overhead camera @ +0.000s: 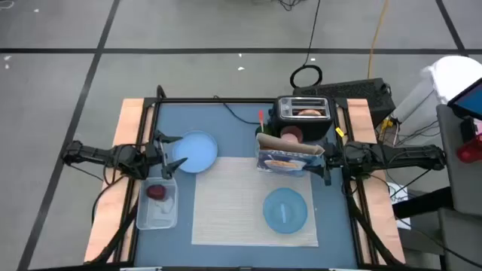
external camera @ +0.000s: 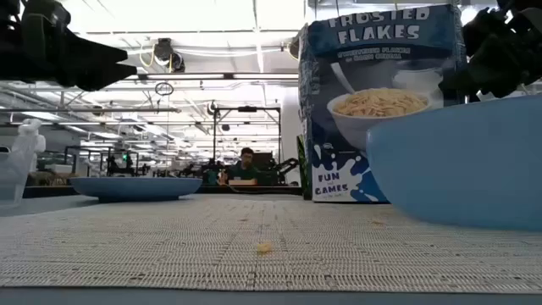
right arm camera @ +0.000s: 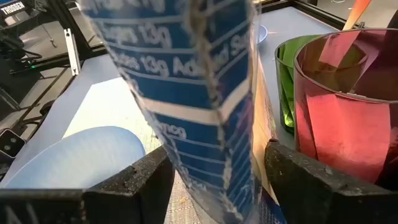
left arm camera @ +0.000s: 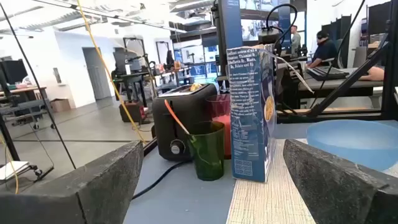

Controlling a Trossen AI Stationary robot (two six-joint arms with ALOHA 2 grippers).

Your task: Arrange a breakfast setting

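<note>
The beige placemat (overhead camera: 241, 203) lies at the table's middle front, with the light-blue bowl (overhead camera: 285, 210) on it. The light-blue plate (overhead camera: 199, 151) rests on the table by the mat's far left corner. My left gripper (overhead camera: 172, 158) is open and empty at the plate's left rim. The dark-red fruit (overhead camera: 156, 192) lies in the clear tub (overhead camera: 158, 205). The bagel (overhead camera: 309, 113) sits in the toaster (overhead camera: 303, 110). The orange-handled spoon (left arm camera: 180, 121) stands in a green cup (left arm camera: 208, 149). My right gripper (overhead camera: 322, 161) is shut on a blue cereal box (overhead camera: 286, 156). My right gripper pinches the cereal box between its two fingers (right arm camera: 134, 177), one on each broad face beside the box's narrow right edge (right arm camera: 211, 124). The fingers come level from the table's right. The box stands upright with its base (external camera: 356, 196) at the mat's far edge.
A red cup (right arm camera: 348, 106) and the green cup stand just behind the cereal box, in front of the toaster. A cable (overhead camera: 237, 113) runs across the table's far part. A cereal crumb (external camera: 265, 248) lies on the mat. Wooden rails (overhead camera: 128, 128) edge the table's left and right sides.
</note>
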